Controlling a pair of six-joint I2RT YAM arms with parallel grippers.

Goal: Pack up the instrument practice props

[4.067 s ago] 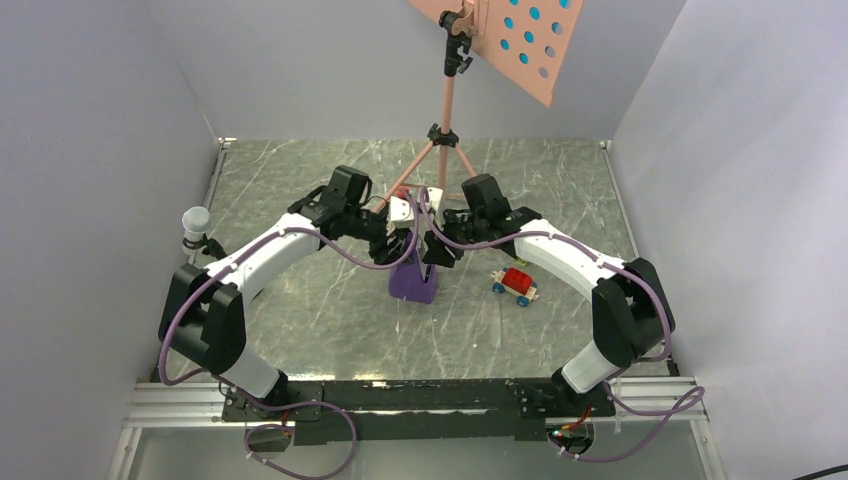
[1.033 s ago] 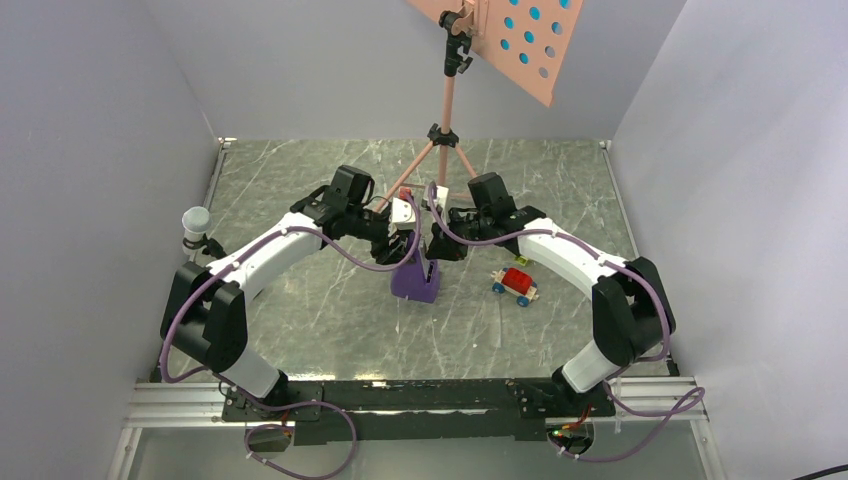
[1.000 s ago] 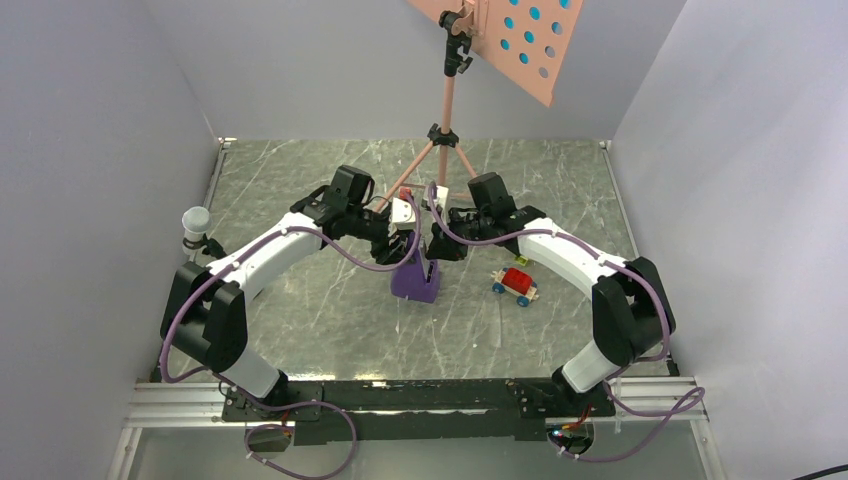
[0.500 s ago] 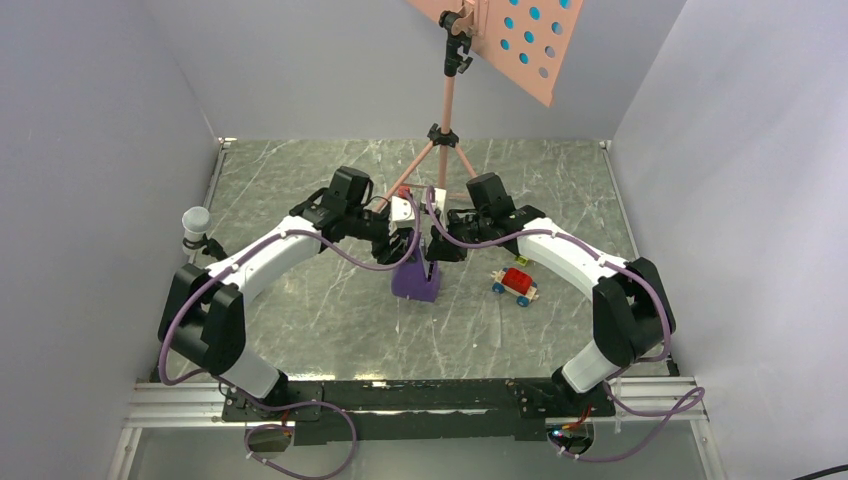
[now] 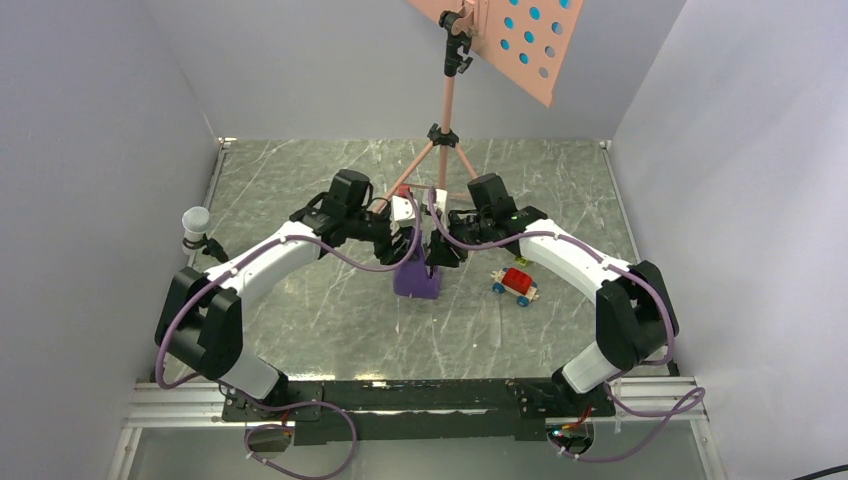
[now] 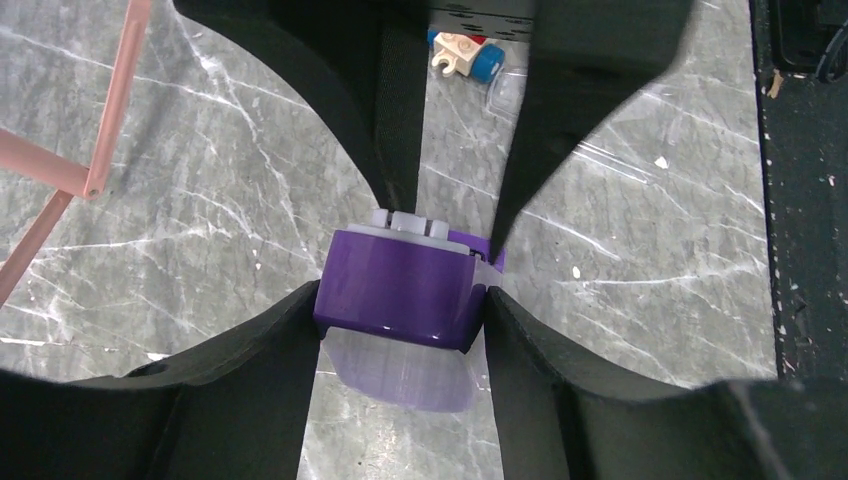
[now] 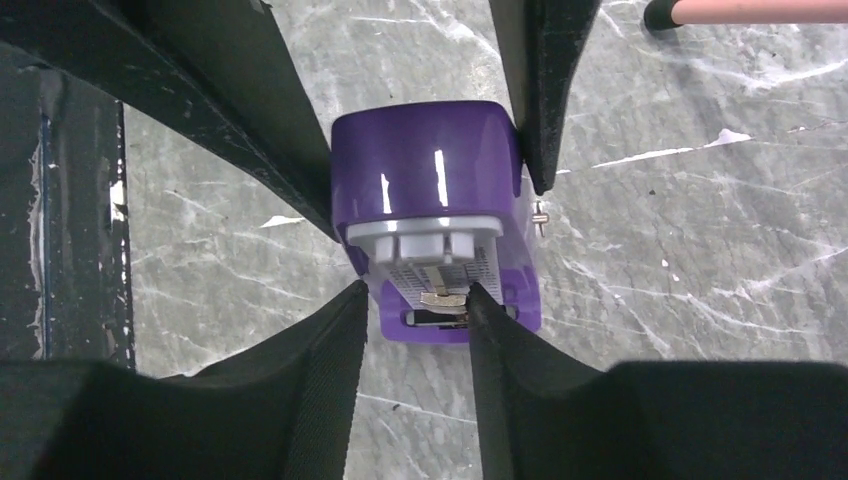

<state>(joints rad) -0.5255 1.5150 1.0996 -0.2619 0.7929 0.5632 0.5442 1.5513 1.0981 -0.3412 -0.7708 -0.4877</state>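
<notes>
The left hand (image 6: 400,305) is closed on the purple metronome (image 6: 395,285), one finger pressed to each flank near its narrow top, a grip that looks meant to steady the little pyramid upright on the counter (image 6: 640,250). Straight across from it, the right hand (image 7: 415,300) reaches in from the opposite side with its fingers partly open. They straddle the front face where the pendulum (image 7: 440,297) sits; one finger seems to brush it, but nothing is clamped. Beyond the left hand's fingertips lies the red toy car (image 5: 516,282), no part of this job. Farthest off, behind both hands, the salmon music stand (image 5: 447,100) stands on its tripod, cyan pages (image 5: 533,14) showing through its desk, not yet packed
</notes>
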